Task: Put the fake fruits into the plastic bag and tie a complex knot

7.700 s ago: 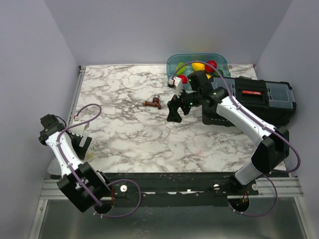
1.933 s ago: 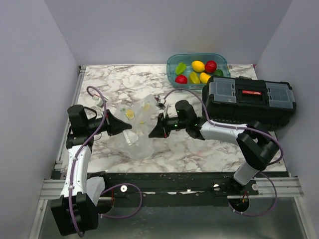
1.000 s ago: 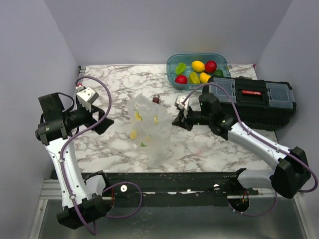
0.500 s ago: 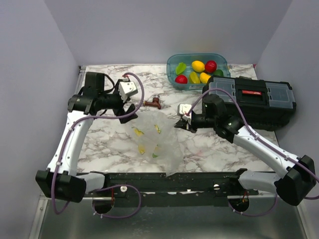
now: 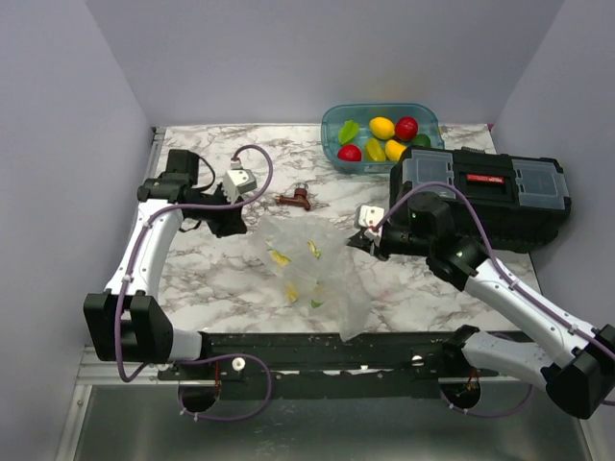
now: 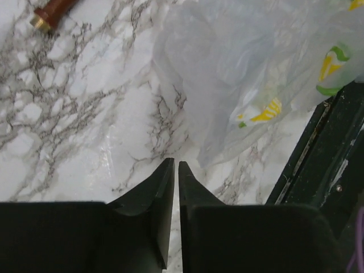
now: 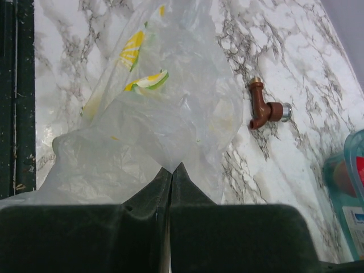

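1 overhead view looks down; 2 close wrist views share the plastic bag point(image 5: 317, 264).

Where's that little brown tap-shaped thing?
Overhead view: the brown tap-shaped fitting lies just beyond the clear printed plastic bag, left of the teal tub.

My two black fingers point(image 6: 151, 199) are reaching in from the bottom edge, their tips drawn almost together with only a thin slit between them, and nothing is sitting in that slit. They are pointing across the marbled desk point(image 6: 85, 114). The plastic bag point(image 6: 239, 57) is hanging crumpled just right of my tips, spreading toward the upper right, its yellow-green citrus prints showing. A brown fitting point(image 6: 52, 12) is peeking in at the top left corner
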Motion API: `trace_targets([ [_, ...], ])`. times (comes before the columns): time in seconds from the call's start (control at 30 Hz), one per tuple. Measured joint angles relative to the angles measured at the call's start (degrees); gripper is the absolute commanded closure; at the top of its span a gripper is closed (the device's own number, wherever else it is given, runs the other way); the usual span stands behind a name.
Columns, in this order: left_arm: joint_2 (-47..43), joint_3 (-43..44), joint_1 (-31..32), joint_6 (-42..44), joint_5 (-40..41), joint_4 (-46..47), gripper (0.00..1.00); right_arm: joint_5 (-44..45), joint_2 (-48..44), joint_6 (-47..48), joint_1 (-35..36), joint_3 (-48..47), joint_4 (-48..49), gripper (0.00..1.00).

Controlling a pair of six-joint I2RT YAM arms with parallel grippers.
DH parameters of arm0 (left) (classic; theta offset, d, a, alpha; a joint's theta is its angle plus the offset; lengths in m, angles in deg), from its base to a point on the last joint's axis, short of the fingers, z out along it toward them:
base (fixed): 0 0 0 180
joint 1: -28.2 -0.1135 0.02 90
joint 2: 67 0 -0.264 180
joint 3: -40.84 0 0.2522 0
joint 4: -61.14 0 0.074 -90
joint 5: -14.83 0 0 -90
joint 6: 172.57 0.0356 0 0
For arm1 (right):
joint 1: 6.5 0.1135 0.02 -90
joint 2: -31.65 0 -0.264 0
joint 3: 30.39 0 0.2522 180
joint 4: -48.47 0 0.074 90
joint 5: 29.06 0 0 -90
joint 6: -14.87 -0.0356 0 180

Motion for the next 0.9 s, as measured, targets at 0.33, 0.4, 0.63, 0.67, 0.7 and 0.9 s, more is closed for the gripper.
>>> trace_targets([
  [0.33, -8.04, -5.40, -3.96, 3.23, -5.68, -2.64, 0.01, -1.64, -2.05, 1.18, 0.02, 2.38, 0.04, 0.99],
  [0.4, -10.16, -5.22, -3.23, 3.34, -5.92, -1.57, 0.01, -2.64, -1.79, 2.14, 0.02, 2.38, 0.04, 0.99],
  [0.63, -11.32, -4.98, 6.40, 5.70, -4.44, 1.27, 0.08, -5.01, -1.22, 4.96, 0.02, 2.29, 0.09, 0.99],
  [0.67, -10.69, -4.98, 7.15, 5.99, -3.85, 1.57, 0.24, -5.18, -1.25, 5.42, 0.02, 2.27, 0.13, 1.00],
  [0.7, -9.88, -4.98, 7.91, 6.19, -3.21, 1.68, 0.44, -5.25, -1.31, 5.81, 0.02, 2.27, 0.13, 0.99],
  [0.9, -6.86, -5.05, 9.01, 7.32, 0.28, 1.07, 1.00, -3.48, -3.69, 6.69, 0.02, 2.29, 0.02, 1.00],
])
